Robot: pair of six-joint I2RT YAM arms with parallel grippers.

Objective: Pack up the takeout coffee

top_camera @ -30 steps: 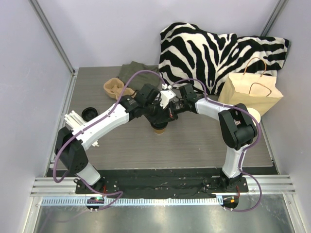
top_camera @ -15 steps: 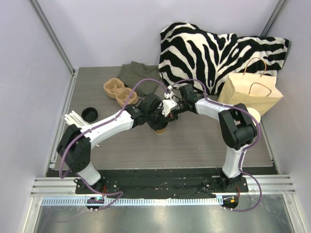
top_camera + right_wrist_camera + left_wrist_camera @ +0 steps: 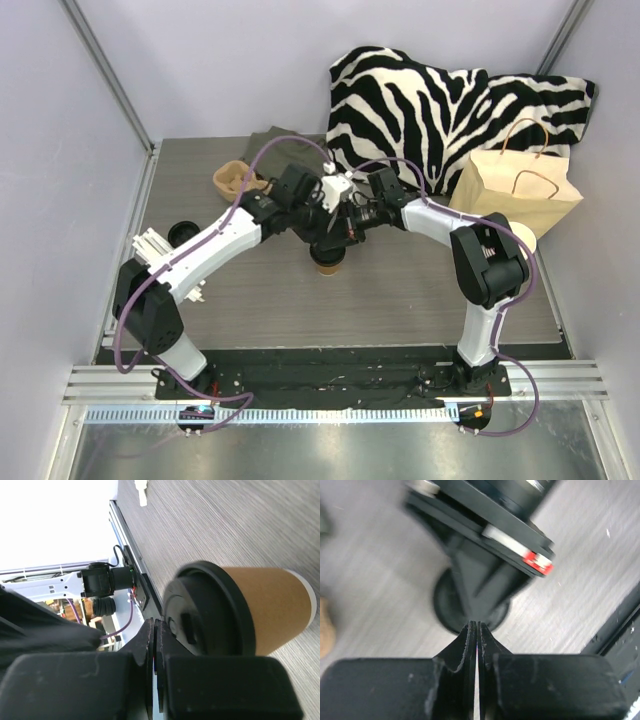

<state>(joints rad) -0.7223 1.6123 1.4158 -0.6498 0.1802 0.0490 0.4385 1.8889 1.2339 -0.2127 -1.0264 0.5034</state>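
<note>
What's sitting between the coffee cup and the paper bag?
In the top view, only the right arm crosses above the stretch from coffee cup to paper bag; the table seen around it is bare.

The left arm (image 3: 215,240) and right arm (image 3: 432,222) both reach from the bottom of the top view to its centre, wrists nearly meeting. The left fingers (image 3: 464,647) are pressed together, leaving a hairline slit. The right fingers (image 3: 145,642) are fully closed.
</note>
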